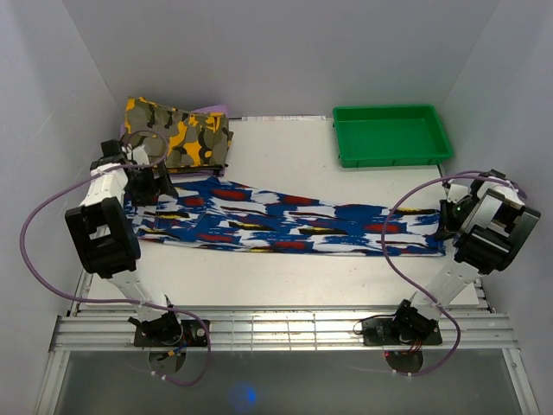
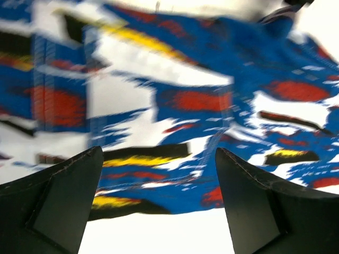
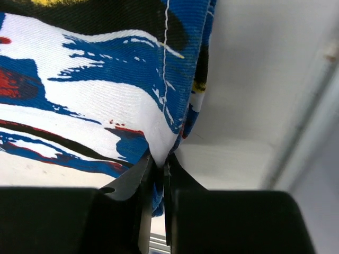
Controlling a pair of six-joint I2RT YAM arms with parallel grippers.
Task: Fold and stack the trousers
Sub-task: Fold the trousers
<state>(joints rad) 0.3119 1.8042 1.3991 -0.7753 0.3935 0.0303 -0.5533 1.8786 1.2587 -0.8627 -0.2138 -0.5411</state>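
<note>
The fold is at its grasping step: the right gripper (image 3: 160,161) is clenched on an edge of the large royal-blue cloth trousers (image 1: 285,220) streaked with white, red, black and yellow, the pinched cloth rising from between its fingertips and the rest stretching away flat. The left gripper (image 2: 159,150) hangs released, jaws spread wide and empty, the wider end of the trousers just beyond its fingertips. The next move likely calls for it to drop and pinch that edge so both ends lift together.
</note>
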